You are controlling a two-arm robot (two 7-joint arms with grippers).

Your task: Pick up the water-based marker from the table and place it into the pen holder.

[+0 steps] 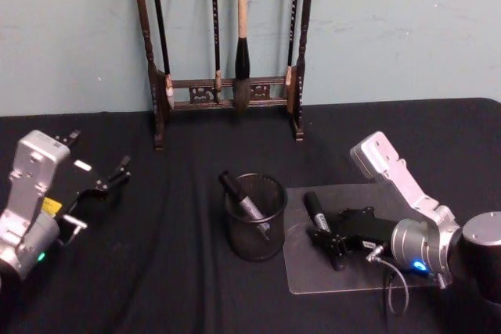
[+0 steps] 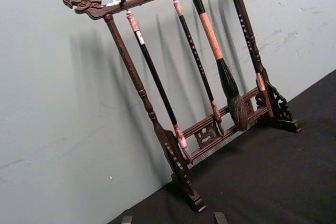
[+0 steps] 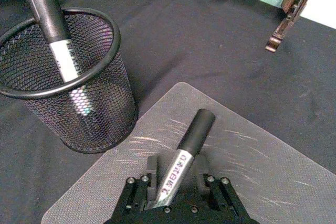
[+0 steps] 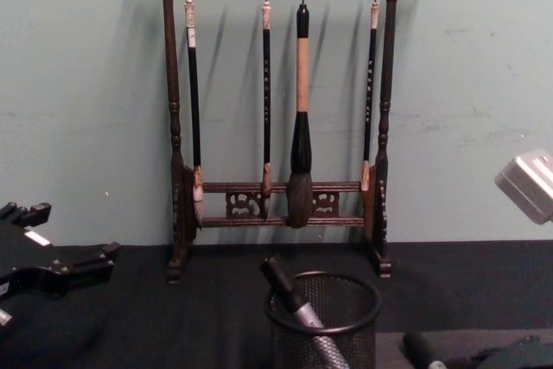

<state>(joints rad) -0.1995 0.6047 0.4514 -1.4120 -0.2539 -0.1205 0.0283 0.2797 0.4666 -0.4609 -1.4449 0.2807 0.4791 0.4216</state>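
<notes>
Black mesh pen holder (image 1: 254, 242) has a leaning marker (image 1: 241, 195) inside. Beside it, the right end effector (image 1: 330, 240) closes around the water-based marker (image 1: 315, 207) on the mat (image 1: 313, 275). Lifted low, it could snag the rim. Left end effector (image 1: 109, 181) idles, spread.

A lab test bench is suggested: a black-draped table (image 1: 156, 279) is set against a bare pale-green wall (image 1: 391, 29), with a brush rack (image 4: 233, 186) placed on it.
</notes>
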